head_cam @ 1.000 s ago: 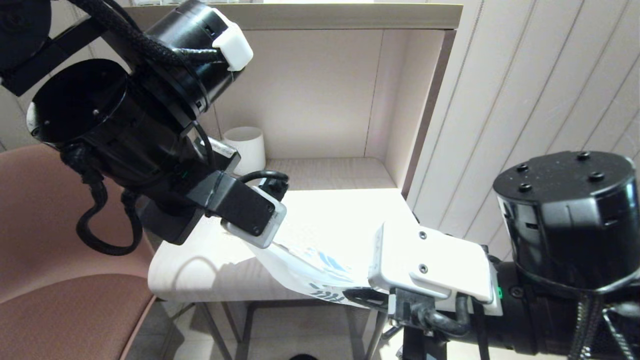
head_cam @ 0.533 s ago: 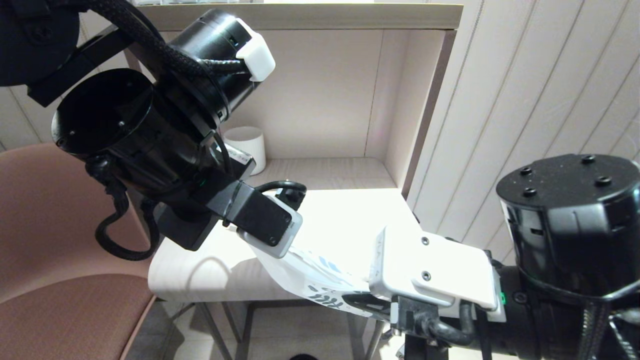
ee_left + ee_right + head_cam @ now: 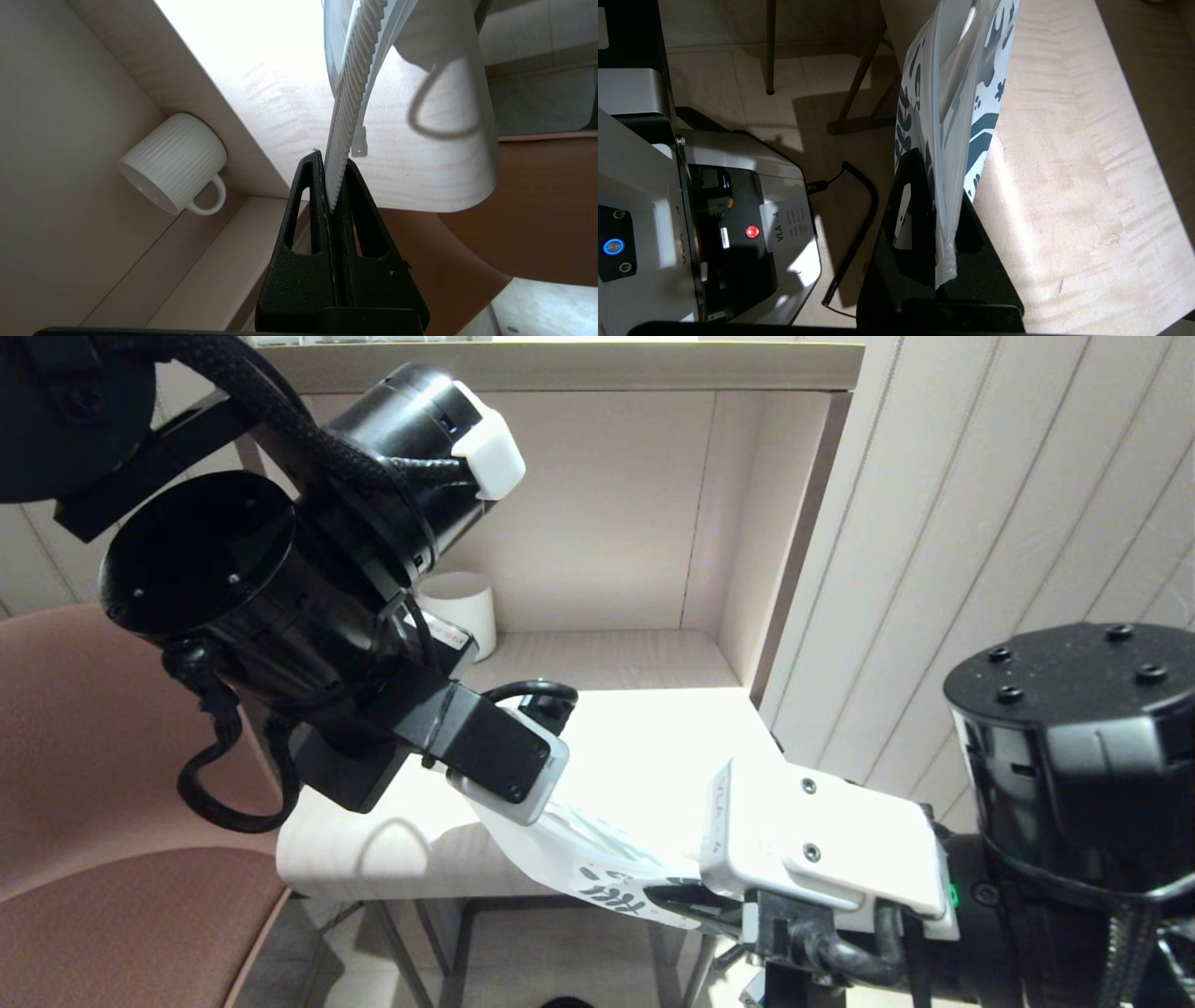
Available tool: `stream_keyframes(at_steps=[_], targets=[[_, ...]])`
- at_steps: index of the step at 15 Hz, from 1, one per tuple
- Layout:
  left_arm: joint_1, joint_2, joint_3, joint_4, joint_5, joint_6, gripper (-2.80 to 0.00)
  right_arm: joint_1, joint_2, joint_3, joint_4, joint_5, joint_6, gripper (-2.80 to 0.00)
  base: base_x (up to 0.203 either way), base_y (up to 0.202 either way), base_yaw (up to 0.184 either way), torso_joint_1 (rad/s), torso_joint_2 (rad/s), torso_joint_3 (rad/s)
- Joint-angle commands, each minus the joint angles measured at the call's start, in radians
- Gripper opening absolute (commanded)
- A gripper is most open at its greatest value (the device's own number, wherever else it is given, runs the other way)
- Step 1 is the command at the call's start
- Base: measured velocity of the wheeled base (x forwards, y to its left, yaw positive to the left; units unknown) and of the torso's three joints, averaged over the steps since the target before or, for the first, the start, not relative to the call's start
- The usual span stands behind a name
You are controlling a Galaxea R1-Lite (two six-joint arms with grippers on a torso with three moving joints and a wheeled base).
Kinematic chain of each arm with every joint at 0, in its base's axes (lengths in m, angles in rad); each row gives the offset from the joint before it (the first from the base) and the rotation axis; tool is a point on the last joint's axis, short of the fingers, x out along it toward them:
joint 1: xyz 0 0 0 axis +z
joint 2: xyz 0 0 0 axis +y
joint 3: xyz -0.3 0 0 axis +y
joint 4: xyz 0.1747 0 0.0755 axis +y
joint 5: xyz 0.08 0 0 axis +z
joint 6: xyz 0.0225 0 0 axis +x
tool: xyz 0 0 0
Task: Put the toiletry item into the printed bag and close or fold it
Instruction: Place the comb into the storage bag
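The printed bag (image 3: 569,863), white with dark blue leaf prints, hangs over the table's front edge between my two grippers. My right gripper (image 3: 940,173) is shut on the bag's (image 3: 952,84) translucent zip-strip edge, at the printed end. My left gripper (image 3: 332,161) is shut on the bag's other end, at its ribbed white edge; how far inside the bag the ribbed white part reaches I cannot tell. In the head view both grippers' fingers sit under their wrist cameras.
A white ribbed mug (image 3: 459,607) stands in the back left corner of the shelf alcove, behind the pale wooden table (image 3: 373,845). A brown chair (image 3: 112,803) is at the left. The robot's grey base (image 3: 738,210) and floor lie below the table's front edge.
My left arm has moved right and slightly down, toward the right gripper. The right gripper has shifted a little right. The bag between them has turned and shows less blue print.
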Motion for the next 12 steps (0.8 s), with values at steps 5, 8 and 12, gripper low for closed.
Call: stream_keyframes(at_steps=[5,8,12], targets=[[-0.007,-0.006,0.000,0.017,0.016,0.005,-2.80,0.018,0.016,0.015,-0.084,-0.001,0.010,-2.80,0.000,0.000,0.000,0.000,0.00,0.000],[-0.007,-0.025,0.000,0.045,0.055,0.001,-2.80,0.038,0.048,0.031,-0.186,-0.001,0.009,-2.80,0.000,0.000,0.000,0.000,0.00,0.000],[-0.006,-0.037,-0.002,0.039,0.072,0.003,-2.80,0.050,0.051,0.037,-0.190,-0.001,0.009,-2.80,0.000,0.000,0.000,0.000,0.00,0.000]])
